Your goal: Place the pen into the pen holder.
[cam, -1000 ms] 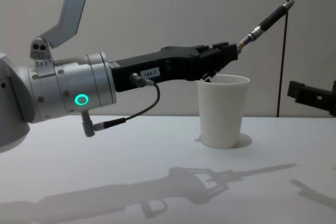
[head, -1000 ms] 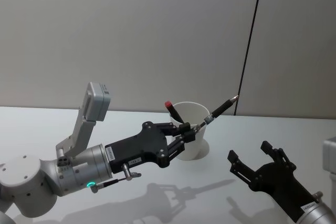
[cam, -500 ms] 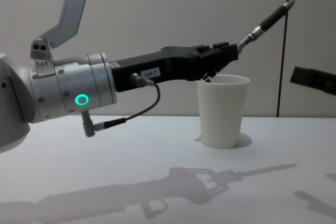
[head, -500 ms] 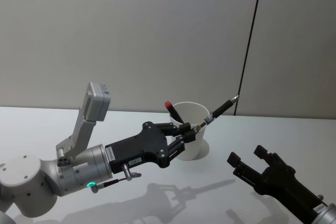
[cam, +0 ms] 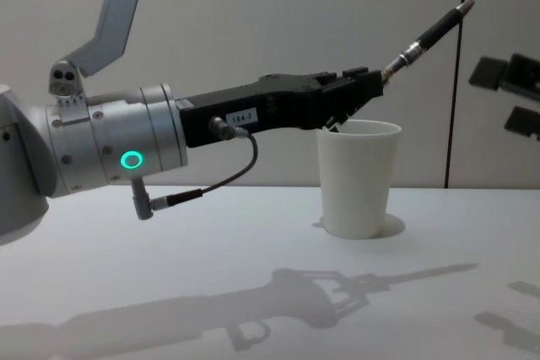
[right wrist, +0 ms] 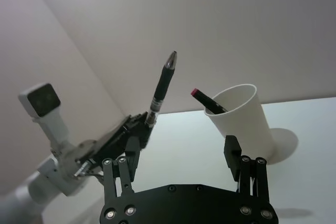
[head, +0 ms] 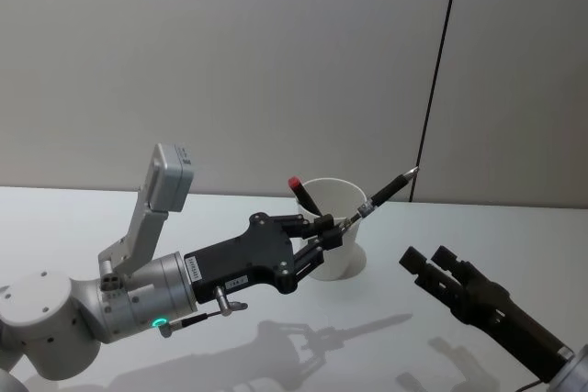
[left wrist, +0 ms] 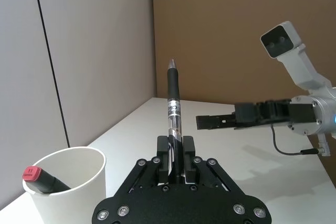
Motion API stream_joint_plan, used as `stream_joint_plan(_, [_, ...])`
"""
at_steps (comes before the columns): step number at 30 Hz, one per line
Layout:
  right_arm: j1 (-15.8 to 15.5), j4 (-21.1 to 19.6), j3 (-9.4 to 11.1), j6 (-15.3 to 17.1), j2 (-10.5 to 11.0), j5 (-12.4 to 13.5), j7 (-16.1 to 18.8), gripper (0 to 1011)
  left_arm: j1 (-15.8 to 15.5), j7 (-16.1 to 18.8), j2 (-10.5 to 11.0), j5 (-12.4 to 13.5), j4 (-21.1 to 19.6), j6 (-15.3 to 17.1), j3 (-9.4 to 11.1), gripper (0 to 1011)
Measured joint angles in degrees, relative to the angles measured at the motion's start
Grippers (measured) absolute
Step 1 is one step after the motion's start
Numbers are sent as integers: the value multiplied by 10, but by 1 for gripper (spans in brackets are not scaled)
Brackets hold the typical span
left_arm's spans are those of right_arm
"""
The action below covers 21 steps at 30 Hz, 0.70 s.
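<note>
The left hand [head: 333, 232] gripped the slim black pen [head: 386, 192] at the white paper cup [head: 347, 247] rim, slanted toward two o'clock; insertion seemingly needed uprighting; the right hand [head: 427, 259] gaped empty.

I'm seeing the pen [head: 386, 192], black and slim, being pinched at its lower end in the left gripper [head: 329, 232] jaws, slanting tip-up and rightward over the pen holder [head: 342, 250]. That white paper cup is standing upright on the table [head: 92, 218], holding a red-capped marker [head: 300, 190].

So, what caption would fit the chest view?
Black pen clamped tilted in the left gripper over the white paper cup; right gripper hovers open nearby.
</note>
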Motion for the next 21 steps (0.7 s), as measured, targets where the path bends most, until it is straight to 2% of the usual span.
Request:
stream_joint_plan(11, [27,17,6,39,-33,86,4,1001,0,0,0,0,0,0,0,168])
stream_joint_plan(17, [47,28,1,47,-52,112,-5,1001,0,0,0,0,0,0,0,169])
stream_joint_plan(21, [55,32,-2,49,-58,119,-9,1001,0,0,0,0,0,0,0,168])
